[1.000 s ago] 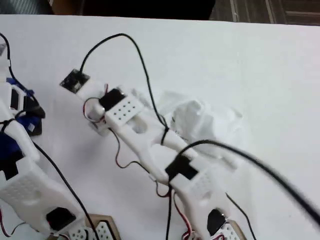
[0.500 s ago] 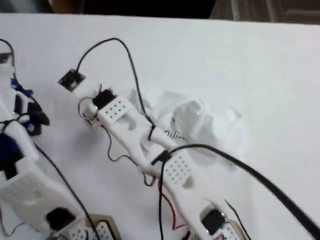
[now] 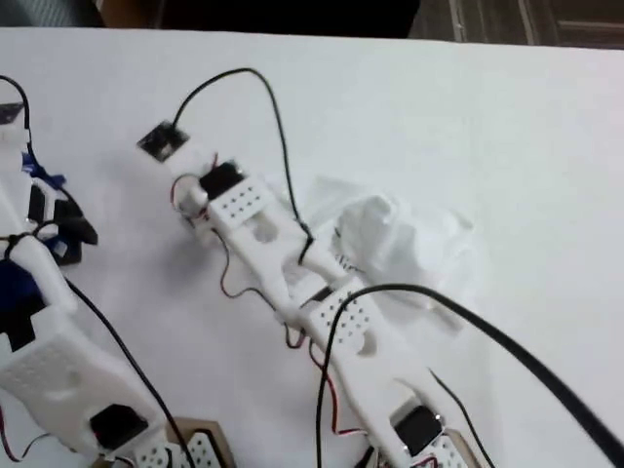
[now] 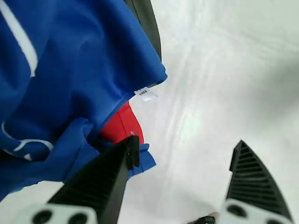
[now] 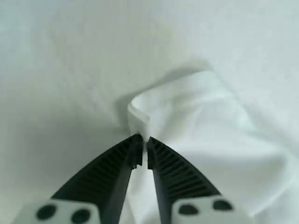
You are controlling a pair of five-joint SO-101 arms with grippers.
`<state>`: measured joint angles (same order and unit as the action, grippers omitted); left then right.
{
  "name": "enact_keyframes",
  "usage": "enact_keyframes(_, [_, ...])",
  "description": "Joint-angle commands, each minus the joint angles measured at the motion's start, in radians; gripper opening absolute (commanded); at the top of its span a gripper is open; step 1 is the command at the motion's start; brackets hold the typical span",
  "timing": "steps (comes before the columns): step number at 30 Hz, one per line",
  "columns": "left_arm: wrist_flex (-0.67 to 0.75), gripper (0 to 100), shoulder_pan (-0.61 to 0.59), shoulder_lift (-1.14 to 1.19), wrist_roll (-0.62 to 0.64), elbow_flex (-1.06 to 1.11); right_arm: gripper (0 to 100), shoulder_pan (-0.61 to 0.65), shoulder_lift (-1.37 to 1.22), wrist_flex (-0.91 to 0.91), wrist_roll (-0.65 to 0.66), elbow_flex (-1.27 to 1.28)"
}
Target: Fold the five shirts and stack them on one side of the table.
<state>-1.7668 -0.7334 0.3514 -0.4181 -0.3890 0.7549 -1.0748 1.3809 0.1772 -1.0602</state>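
Firmly, right claw (image 5: 143,140) pinches white shirt (image 5: 201,130); left claw (image 4: 187,142) gapes beside blue shirt (image 4: 60,70).

Blue shirt (image 4: 70,60), white shirt (image 3: 400,234)

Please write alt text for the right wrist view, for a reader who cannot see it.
The right hand is shut on a folded edge of the white shirt, its black fingers meeting at the tips. The shirt lies crumpled on the white table.

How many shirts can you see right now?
4: a white shirt mid-table, a blue shirt at the table's left edge, and what look like a red one and a dark grey-green one tucked under it. Others may be hidden.
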Motion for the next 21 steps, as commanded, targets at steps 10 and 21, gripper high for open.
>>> enact_keyframes(10, [0.017,33,0.028,-0.066,-0.002,-0.001,2.0,-0.214,0.061,0.338,0.0,-0.535])
enact_keyframes(21, [0.02,33,0.269,-0.064,-0.002,0.001,2.0,-0.549,0.565,0.338,0.184,-0.244])
